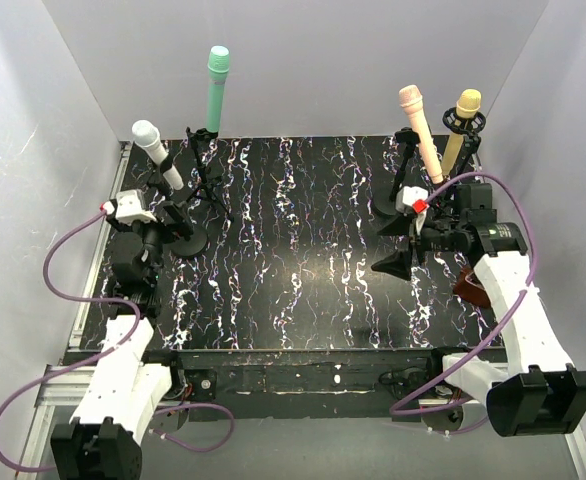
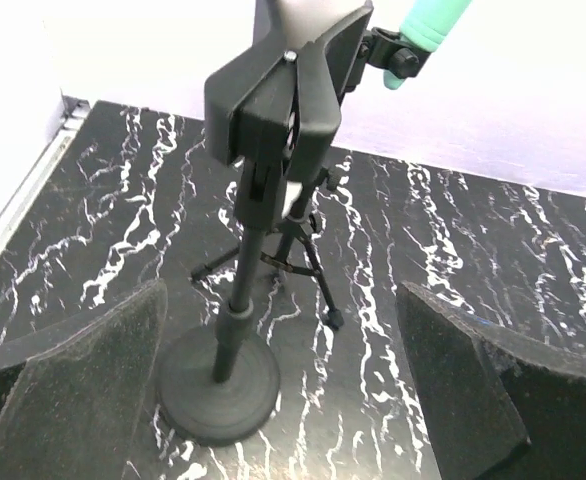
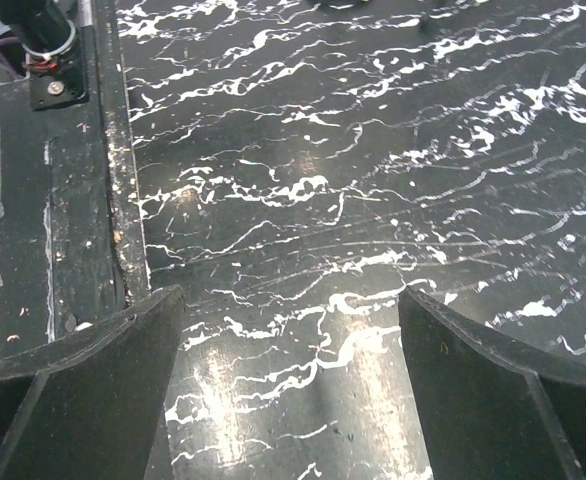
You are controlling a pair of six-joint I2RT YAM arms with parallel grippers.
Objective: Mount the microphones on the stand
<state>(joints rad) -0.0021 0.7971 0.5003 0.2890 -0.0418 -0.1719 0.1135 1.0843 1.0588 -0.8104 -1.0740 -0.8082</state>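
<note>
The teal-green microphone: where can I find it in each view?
Top external: the teal-green microphone stands upright at the back, left of centre.
Left wrist: only its lower end, top right corner, in a black clip.
Right wrist: not in it.
Shared landmark: the marbled black tabletop, in all three.

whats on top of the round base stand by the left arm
Its black clamp holds the white microphone, tilted with its head up. The stretch of handle inside the clamp is covered.
</note>
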